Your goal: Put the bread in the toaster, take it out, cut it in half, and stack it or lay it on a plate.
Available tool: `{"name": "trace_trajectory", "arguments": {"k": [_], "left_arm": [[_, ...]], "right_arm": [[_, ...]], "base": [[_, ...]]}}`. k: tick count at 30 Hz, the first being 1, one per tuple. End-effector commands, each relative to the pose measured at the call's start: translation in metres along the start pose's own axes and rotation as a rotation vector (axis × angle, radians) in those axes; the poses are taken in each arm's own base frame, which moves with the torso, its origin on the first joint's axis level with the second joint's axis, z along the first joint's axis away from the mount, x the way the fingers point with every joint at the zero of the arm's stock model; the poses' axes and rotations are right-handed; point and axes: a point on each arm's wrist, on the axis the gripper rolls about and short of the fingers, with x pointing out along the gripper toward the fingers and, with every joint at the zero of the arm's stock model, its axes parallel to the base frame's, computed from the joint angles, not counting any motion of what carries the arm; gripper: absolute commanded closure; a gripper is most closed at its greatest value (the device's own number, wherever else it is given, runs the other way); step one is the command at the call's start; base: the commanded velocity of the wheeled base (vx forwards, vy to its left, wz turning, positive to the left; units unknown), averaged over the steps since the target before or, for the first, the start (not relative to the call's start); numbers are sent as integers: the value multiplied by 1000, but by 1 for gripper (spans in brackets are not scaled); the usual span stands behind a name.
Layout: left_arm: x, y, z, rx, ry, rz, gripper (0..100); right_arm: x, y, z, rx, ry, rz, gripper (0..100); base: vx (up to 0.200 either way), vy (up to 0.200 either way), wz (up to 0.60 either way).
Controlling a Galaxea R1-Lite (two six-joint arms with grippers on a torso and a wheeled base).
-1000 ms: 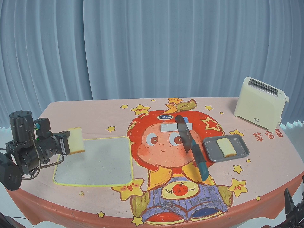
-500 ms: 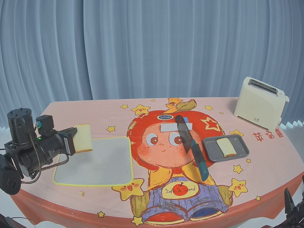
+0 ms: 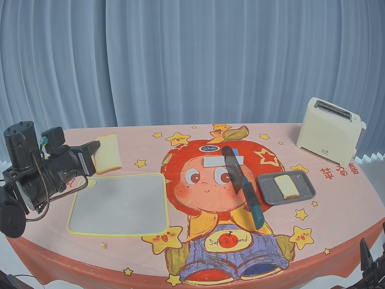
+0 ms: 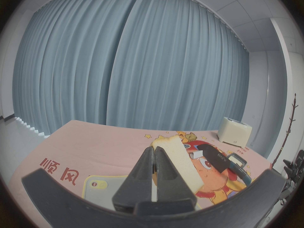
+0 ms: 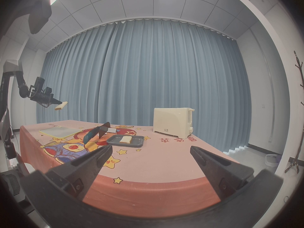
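My left gripper (image 3: pixel 96 147) is shut on a half slice of bread (image 3: pixel 108 154), held in the air above the far left corner of the cutting board (image 3: pixel 120 205). In the left wrist view the bread (image 4: pixel 177 162) sticks out past the closed fingers (image 4: pixel 164 171). A second half slice (image 3: pixel 286 186) lies in the grey tray plate (image 3: pixel 305 181) at the right. The cream toaster (image 3: pixel 329 131) stands at the far right. My right gripper (image 5: pixel 152 162) hangs open, off the table's near right edge.
A knife (image 3: pixel 244 185) with a dark blade and teal handle leans on a small white holder (image 3: pixel 215 161) in the table's middle. A crumb (image 3: pixel 103 245) lies near the front edge, below the board.
The left arm has lifted the bread up and carried it a little toward the right and the back of the table. Nothing else has moved.
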Motion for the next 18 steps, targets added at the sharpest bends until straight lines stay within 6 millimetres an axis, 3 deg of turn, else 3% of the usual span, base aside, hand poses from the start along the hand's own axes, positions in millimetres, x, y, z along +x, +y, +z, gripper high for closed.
{"name": "trace_trajectory", "arguments": {"k": [1,12,18], "left_arm": [[6,0,1,-15,-4,-1,100],[7,0,2,-4,-13,5,100],[8,-1,10,-3,-61,-3,100]], "right_arm": [[0,0,-5,0,0,0,0],[0,0,-5,0,0,0,0],[0,0,-5,0,0,0,0]], "base": [[-200,0,0],[-200,0,0],[0,0,0]]}}
